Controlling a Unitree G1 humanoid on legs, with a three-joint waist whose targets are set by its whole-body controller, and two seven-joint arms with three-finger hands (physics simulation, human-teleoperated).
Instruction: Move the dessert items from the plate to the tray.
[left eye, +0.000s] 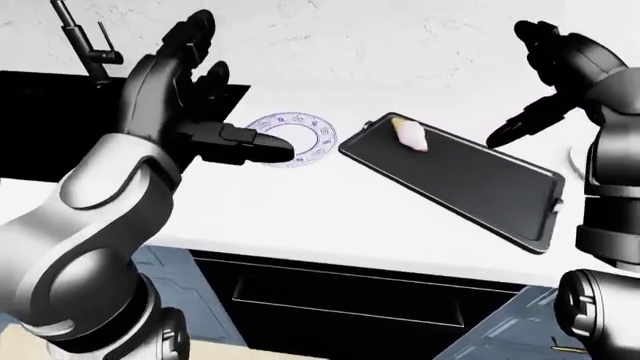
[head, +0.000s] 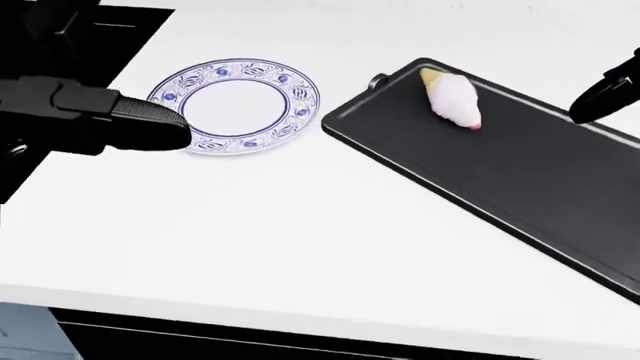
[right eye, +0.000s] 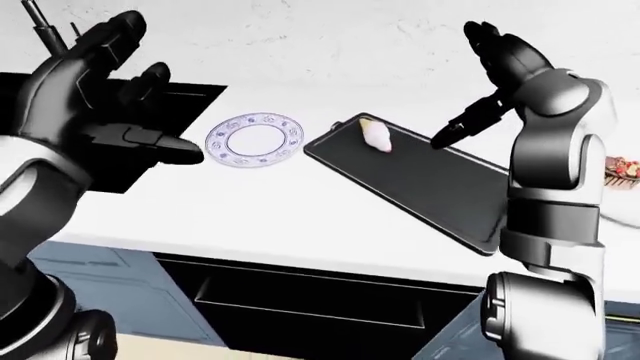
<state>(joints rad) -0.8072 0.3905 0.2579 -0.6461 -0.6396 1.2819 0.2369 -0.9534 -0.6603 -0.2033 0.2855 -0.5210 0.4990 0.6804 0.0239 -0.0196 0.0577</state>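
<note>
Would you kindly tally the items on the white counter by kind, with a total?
Plates: 2, the blue-patterned plate, bare, and a white plate with a cake on it.
Trays: 1, the black tray.
Desserts: 2, the pink-and-white dessert on the tray and the cake on the white plate.
Total: 5.

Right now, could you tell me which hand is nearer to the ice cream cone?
Right. The right hand hangs open just right of the ice cream cone on the tray; the left hand hovers by the plate.

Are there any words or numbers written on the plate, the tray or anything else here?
None: no words, numbers or signs show in any view.
The plate has only a blue flower pattern on its rim, no letters.
The tray is plain black.
The dessert on it has no label.
</note>
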